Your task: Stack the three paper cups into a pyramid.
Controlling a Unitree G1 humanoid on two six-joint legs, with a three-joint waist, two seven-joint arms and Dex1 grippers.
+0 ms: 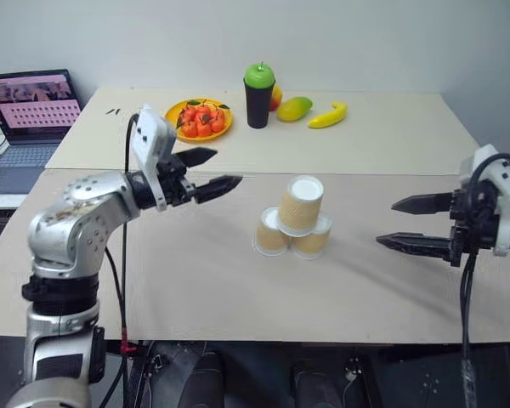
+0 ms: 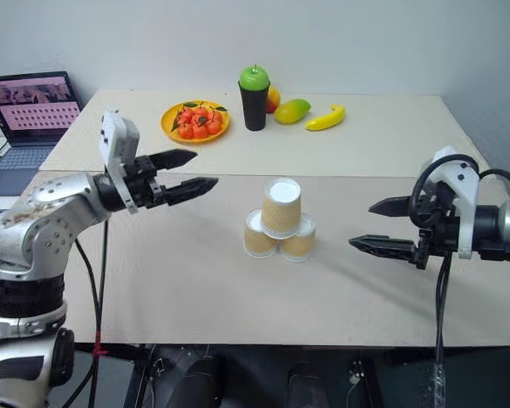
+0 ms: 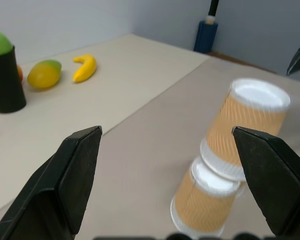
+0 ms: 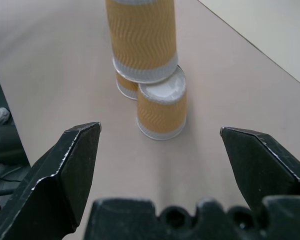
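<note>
While both jaws gape empty, the three paper cups (image 1: 294,228) stand upright (bases up) as a pyramid.

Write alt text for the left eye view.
Three paper cups stand upside down as a pyramid on the table, two below, one on top. The left gripper and right gripper flank it, jaws open, holding nothing.
</note>
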